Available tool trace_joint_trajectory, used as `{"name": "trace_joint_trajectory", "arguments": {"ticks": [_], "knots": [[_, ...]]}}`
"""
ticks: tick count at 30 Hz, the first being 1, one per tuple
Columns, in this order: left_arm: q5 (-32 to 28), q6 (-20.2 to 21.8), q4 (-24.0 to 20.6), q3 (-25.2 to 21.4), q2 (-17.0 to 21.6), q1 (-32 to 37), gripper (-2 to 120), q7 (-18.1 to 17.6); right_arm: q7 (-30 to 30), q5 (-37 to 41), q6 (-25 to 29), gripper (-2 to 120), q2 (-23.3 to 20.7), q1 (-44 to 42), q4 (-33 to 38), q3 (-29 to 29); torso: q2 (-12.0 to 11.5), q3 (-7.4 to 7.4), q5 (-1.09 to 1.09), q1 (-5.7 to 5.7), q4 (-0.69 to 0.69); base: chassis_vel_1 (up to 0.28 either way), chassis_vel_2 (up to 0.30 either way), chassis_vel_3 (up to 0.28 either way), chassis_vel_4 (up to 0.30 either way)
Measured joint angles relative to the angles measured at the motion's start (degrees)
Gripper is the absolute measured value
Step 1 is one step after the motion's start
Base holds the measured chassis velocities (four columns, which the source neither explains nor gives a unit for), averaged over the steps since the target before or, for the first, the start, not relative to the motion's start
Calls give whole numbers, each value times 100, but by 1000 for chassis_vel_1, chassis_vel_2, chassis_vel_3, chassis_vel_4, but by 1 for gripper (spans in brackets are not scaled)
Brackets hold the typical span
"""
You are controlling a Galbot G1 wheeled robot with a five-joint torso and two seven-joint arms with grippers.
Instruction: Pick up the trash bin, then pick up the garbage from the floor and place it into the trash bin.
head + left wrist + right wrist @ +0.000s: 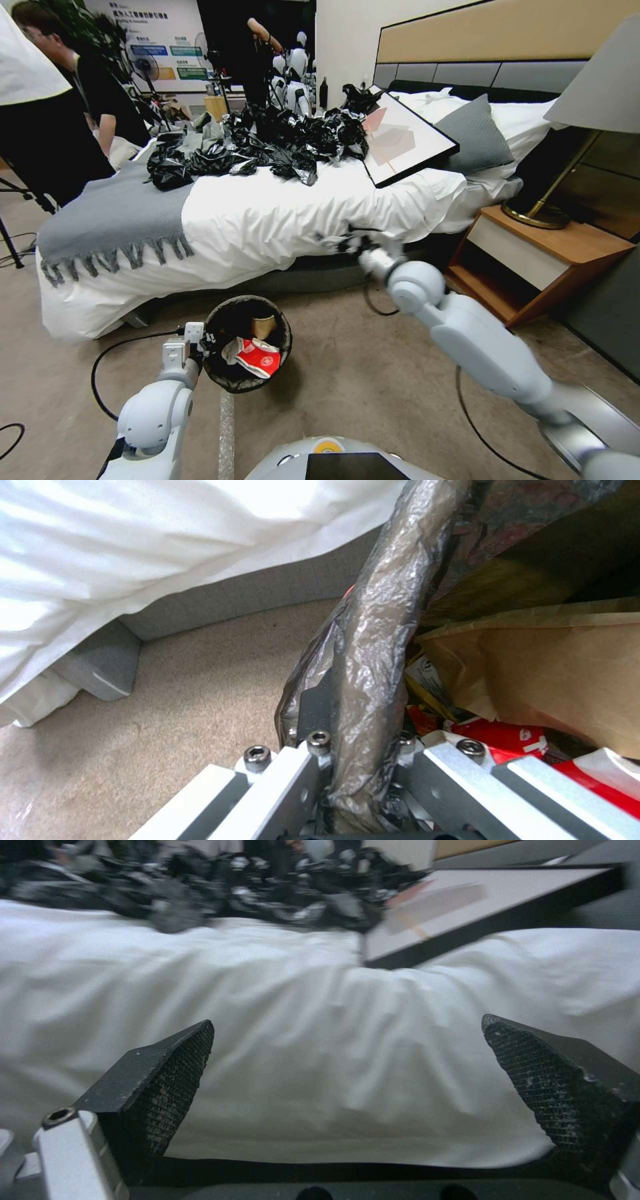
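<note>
The left gripper (202, 341) pinches the lined rim of the trash bin (283, 333) beside the bed (280, 207), while the right gripper (347, 1070) hangs open near the bed; that thin-edge hold could slip, spilling the garbage (257, 357).

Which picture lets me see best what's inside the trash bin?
The head view: it looks down into the open trash bin, showing a red-and-white packet. The left wrist view shows the left gripper clamping the bag-covered rim, with brown paper inside. The right wrist view faces the bed.
</note>
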Motion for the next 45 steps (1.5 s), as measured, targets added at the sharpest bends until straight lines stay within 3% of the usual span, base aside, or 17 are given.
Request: {"name": "trace_joint_trajectory", "arguments": {"ticks": [2, 5, 7, 9, 13, 45], "knots": [[-27, -26, -22, -1, -5, -16, 0, -20, -147, -753, 431, 100, 261, -622, -176, 589, 0, 0, -3, 0, 0, 0, 0, 0, 0], [-45, -66, -30, 10, -14, -14, 0, -26, -170, -1357, 749, 100, 567, -1199, -319, 1002, 1, 0, -3, 0, 0, 0, 0, 0, 0], [-45, -67, -30, 10, -15, -14, 0, -27, -170, -1357, 749, 100, 567, -1199, -319, 1002, 1, 0, -3, 0, 0, 0, 0, 0, 0], [-84, -122, -30, 23, -61, 5, 0, -46, -188, -2149, 1190, 100, 1157, -1870, -530, 1479, 0, 0, -3, 0, 2, 0, 0, 0, 0], [-125, -139, -35, 28, -85, 14, 0, -45, -218, -2284, 1399, 100, 1505, -2239, -579, 1710, 0, -1, -4, 0, 0, 0, 0, 0, 0], [-335, -53, -105, -103, -105, 29, 0, -96, -272, -2438, 1526, 100, 1885, -2199, -685, 1622, 1, 1, -4, 0, -1, 45, 41, 45, 48]]}}
